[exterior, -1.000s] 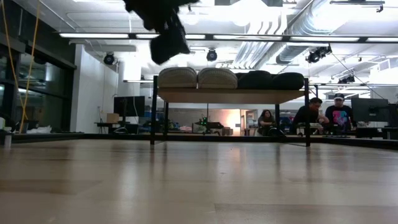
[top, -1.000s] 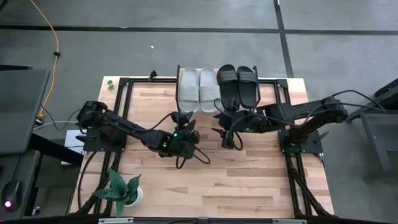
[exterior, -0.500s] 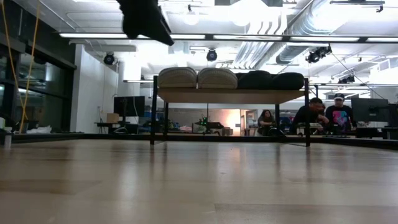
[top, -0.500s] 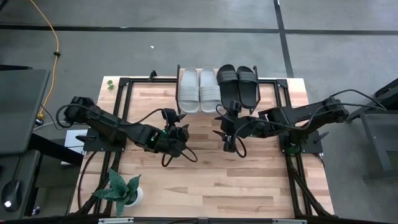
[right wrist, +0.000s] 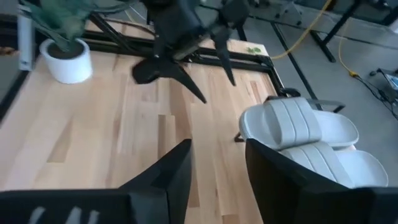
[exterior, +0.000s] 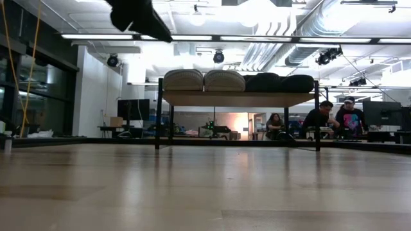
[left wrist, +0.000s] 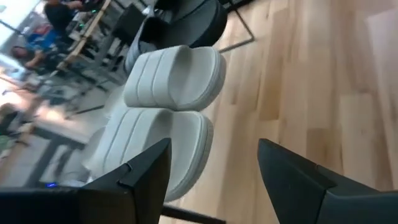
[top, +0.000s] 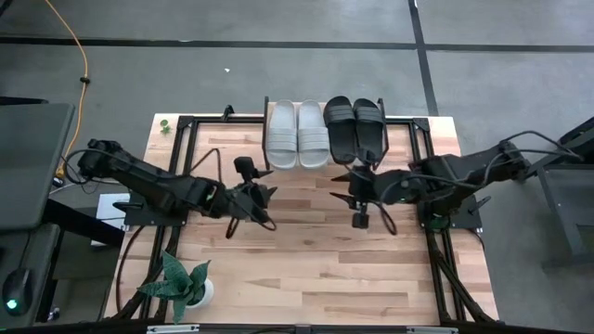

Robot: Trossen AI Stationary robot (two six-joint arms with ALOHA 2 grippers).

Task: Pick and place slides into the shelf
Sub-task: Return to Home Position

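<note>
All the slides sit on the shelf (exterior: 237, 99) at the table's far edge, soles on its plank top. The light grey pair (top: 297, 133) (exterior: 202, 80) lies to the left and the black pair (top: 355, 128) (exterior: 279, 82) to the right. My left gripper (top: 262, 190) (left wrist: 214, 146) is open and hovers over the table, near of and left of the grey pair (left wrist: 171, 99). My right gripper (top: 345, 179) (right wrist: 217, 144) is open and hovers just near of the black pair, facing toward the table's left. Neither touches anything.
A potted plant (top: 184, 283) (right wrist: 62, 53) stands at the near left corner. Black frame rails (top: 186, 139) run along the table's sides. Bare wooden tabletop (top: 316, 260) lies near of both grippers. People (exterior: 334, 119) sit in the room behind the shelf.
My left gripper has drawn back toward the table's left edge, away from the shelf. My right gripper has moved a little toward the table's right edge. The slides have kept still on the shelf.
</note>
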